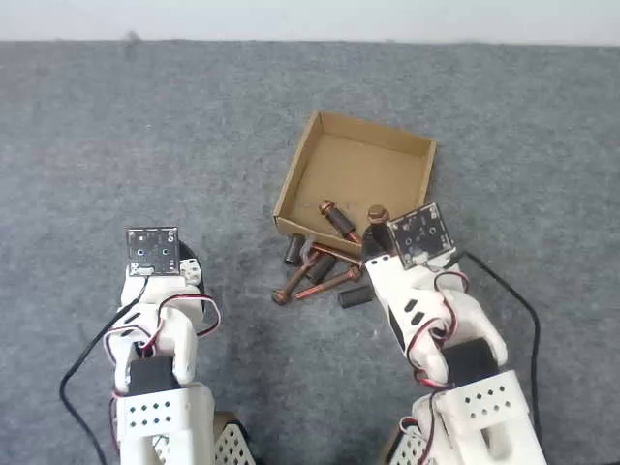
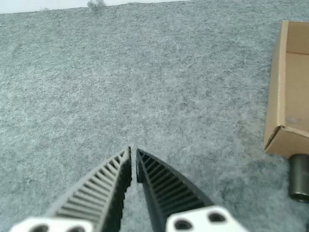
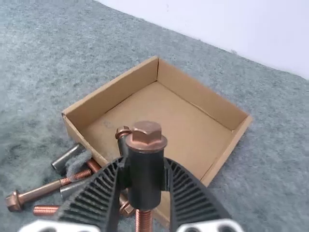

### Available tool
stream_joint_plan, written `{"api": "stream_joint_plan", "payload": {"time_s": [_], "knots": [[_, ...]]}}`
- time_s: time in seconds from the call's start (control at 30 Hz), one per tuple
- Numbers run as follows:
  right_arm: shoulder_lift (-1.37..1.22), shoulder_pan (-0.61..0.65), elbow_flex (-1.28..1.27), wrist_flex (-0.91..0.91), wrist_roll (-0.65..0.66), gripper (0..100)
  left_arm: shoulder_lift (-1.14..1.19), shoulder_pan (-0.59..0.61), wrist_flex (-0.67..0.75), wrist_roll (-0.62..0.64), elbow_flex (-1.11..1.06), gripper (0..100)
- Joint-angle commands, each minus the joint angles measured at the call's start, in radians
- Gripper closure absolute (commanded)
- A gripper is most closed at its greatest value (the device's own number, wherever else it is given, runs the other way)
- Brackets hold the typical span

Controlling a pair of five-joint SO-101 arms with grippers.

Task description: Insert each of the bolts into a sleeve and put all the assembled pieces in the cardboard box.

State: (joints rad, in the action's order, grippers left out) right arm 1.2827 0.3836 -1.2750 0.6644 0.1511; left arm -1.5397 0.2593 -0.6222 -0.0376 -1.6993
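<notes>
My right gripper [image 3: 144,169] is shut on a dark sleeve with a copper bolt [image 3: 146,136] through it, held upright just at the near wall of the cardboard box [image 3: 193,96]. In the high view this held piece [image 1: 376,221] sits at the box's [image 1: 358,174] front edge. Another bolt in a sleeve [image 1: 338,221] lies against that front wall. Loose bolts [image 1: 327,281] and dark sleeves [image 1: 355,296] lie on the carpet in front of the box. My left gripper [image 2: 133,155] is shut on nothing, low over bare carpet to the left of the box [image 2: 285,96].
Grey carpet covers the whole table. One loose sleeve [image 2: 299,176] lies near the box corner in the left wrist view. The left arm [image 1: 160,329] stands well left of the parts pile. A white wall runs along the far edge.
</notes>
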Motion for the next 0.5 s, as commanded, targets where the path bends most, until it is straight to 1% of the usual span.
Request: {"api": "stream_joint_plan", "payload": {"time_s": [0.0,0.3,0.47], "knots": [[-0.067,-0.027,0.167,0.068,0.014,99.3,-0.020,-0.003,-0.009,-0.012,0.008,99],[-0.375,-0.193,0.408,0.166,0.012,99.3,-0.020,-0.003,-0.009,-0.012,0.008,99],[-0.553,-0.239,0.529,0.176,0.012,99.3,-0.020,-0.003,-0.009,-0.012,0.008,99]]}}
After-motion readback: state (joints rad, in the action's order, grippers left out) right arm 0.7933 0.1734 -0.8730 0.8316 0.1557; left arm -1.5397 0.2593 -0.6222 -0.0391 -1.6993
